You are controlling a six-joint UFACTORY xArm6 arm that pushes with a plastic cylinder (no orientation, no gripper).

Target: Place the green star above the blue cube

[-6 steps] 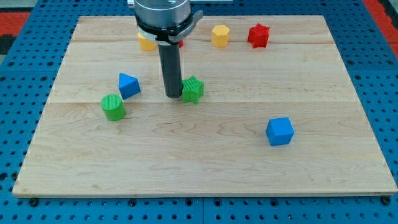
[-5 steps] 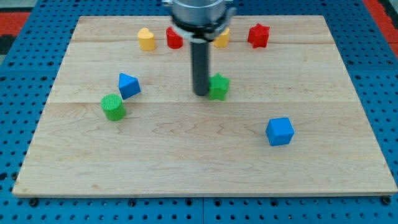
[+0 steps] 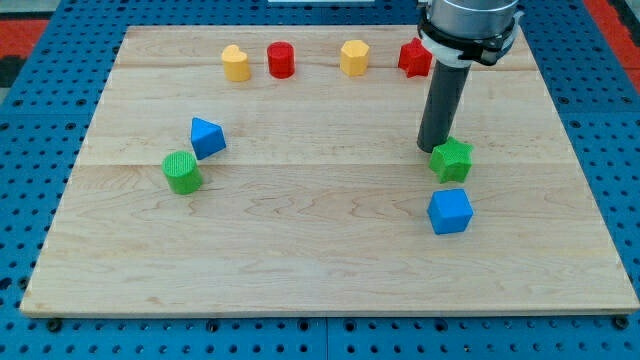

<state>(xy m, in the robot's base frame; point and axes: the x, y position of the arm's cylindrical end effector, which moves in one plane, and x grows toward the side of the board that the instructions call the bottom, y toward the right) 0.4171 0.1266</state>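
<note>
Tip [image 3: 432, 149], a bare rod with no hand to open or close, touches green star [image 3: 452, 160] just above blue cube [image 3: 450, 211].

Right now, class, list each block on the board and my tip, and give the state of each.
green star: directly above blue cube, small gap
my tip: touching star's upper left
blue pyramid-like block: apart from green cylinder
yellow, red blocks: top row

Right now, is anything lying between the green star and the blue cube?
Nothing: in the camera view only bare board separates the green star from the blue cube just below it. My tip sits at the star's upper left.
</note>
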